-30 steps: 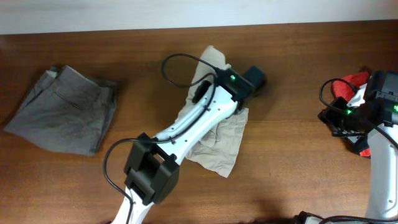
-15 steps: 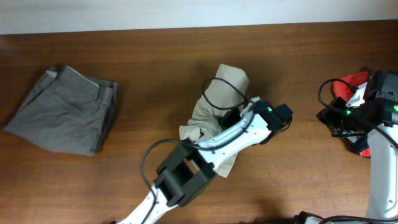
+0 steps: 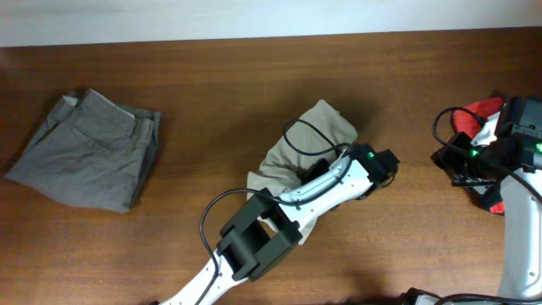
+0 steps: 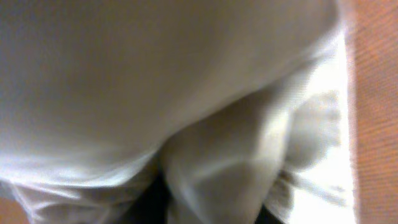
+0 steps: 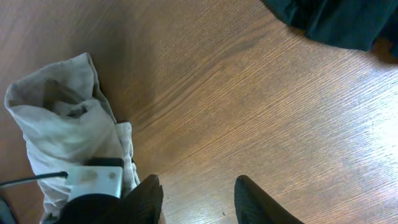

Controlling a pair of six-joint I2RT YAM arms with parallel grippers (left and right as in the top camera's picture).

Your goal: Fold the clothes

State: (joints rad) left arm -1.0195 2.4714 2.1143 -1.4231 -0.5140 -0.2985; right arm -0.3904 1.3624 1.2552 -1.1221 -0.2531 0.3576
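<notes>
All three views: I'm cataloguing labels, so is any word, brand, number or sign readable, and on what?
None in any view. No text shows on the beige shorts, the grey shorts or the table; the left wrist view is only blurred fabric.

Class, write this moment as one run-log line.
left tool: opening on beige shorts, bunched | right tool: open, empty, over table | grey shorts: folded, aside

This looks like a robotics lab bench: a bare brown wooden table (image 3: 212, 85) against a plain pale wall (image 3: 254, 17) along the top edge, white robot arms (image 3: 326, 182) with exposed black cables (image 3: 212, 222) and green status lights (image 3: 370, 154), and loose clothes (image 3: 85, 157).
</notes>
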